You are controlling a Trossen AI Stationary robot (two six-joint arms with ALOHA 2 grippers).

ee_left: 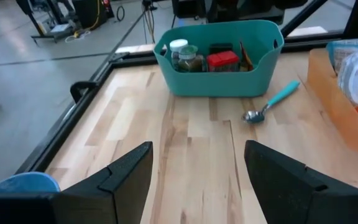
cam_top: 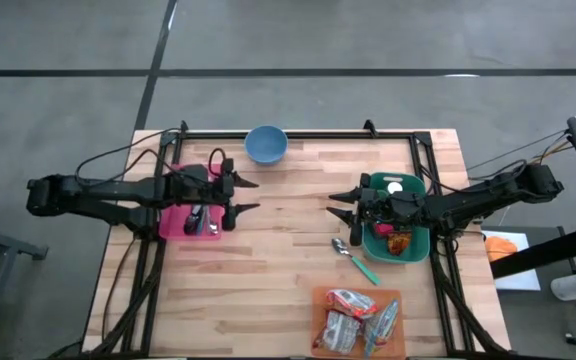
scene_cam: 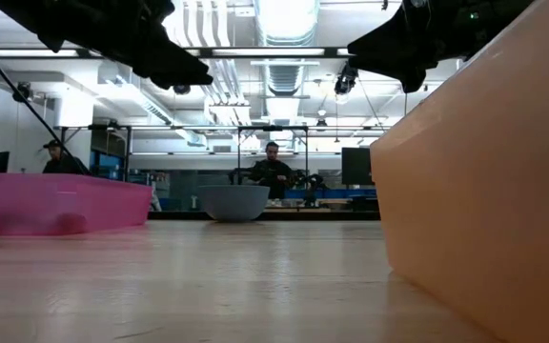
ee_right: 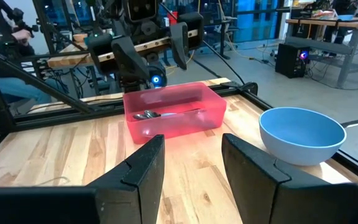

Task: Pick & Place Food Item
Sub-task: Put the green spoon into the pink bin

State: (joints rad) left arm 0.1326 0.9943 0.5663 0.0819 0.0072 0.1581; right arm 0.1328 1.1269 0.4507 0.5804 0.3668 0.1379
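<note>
Food items fill a teal bin (cam_top: 411,247) at the right: a white-lidded jar (ee_left: 179,48), a red box (ee_left: 222,60) and others. Snack packets (cam_top: 353,318) lie in an orange tray (cam_top: 320,300) at the near edge. My right gripper (cam_top: 334,204) hangs open above the table just left of the teal bin, pointing toward the table's left. My left gripper (cam_top: 251,196) hangs open over the right edge of a pink bin (cam_top: 172,225), pointing toward the table's right. Neither gripper holds anything.
A blue bowl (cam_top: 266,144) stands at the far edge, in the middle. A teal-handled spoon (cam_top: 356,260) lies on the wood between the teal bin and the orange tray. Cutlery (ee_right: 151,114) rests in the pink bin. Bare wood lies between the two grippers. People sit in the room beyond.
</note>
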